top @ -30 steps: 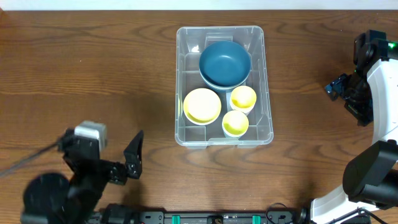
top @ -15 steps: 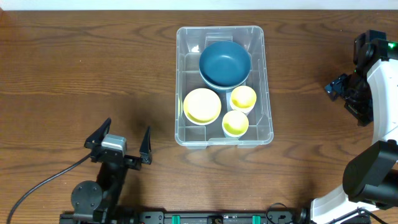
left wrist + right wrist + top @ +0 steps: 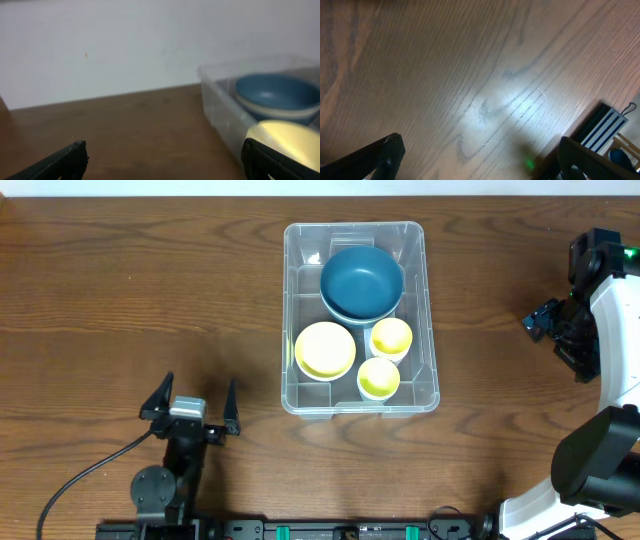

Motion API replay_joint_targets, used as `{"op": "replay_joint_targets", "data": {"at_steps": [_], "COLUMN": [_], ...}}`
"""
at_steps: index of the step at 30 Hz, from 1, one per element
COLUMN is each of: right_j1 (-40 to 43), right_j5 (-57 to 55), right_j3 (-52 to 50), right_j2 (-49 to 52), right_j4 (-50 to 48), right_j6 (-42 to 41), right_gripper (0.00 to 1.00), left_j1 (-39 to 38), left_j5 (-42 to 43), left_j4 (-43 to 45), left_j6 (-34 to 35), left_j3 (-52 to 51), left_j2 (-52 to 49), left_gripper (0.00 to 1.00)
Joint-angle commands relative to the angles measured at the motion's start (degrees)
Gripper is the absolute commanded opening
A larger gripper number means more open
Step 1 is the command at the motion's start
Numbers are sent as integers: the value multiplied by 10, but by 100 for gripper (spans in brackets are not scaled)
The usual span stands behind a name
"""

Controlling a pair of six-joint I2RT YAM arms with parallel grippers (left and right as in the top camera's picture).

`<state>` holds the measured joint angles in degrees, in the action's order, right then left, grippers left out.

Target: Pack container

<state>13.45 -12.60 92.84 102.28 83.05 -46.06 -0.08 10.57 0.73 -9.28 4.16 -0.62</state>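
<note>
Centrally, clear rectangular container holding 4 bowls, left fingers wide, right fingers wide

Container at the middle of the surface, bowls inside.
In it, the large bowl sits at the far end. Nearer, the wide bowl lies on the left, with two small bowls on the right, one behind the other. The left fingers are at near left, well apart from the container.
</note>
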Motion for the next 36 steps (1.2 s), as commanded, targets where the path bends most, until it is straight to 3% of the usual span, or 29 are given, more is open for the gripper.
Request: {"op": "replay_joint_targets", "data": {"at_steps": [1,5,36], "right_j1": [3,3,3], "right_j5": [-6,-6,-6], "right_j3": [1,1,1], "right_j2": [3,3,3], "right_j4": [0,0,0], "right_j6": [-6,-6,-6], "right_gripper": [99,99,99], "left_j1": [3,3,3], "left_j5": [6,6,6], "left_j4": [4,-38,-37], "left_j6": [-34,-33,-23], "left_j3": [-23,-39,-39], "left_j2": [5,5,3], "left_gripper": [98,98,98]}}
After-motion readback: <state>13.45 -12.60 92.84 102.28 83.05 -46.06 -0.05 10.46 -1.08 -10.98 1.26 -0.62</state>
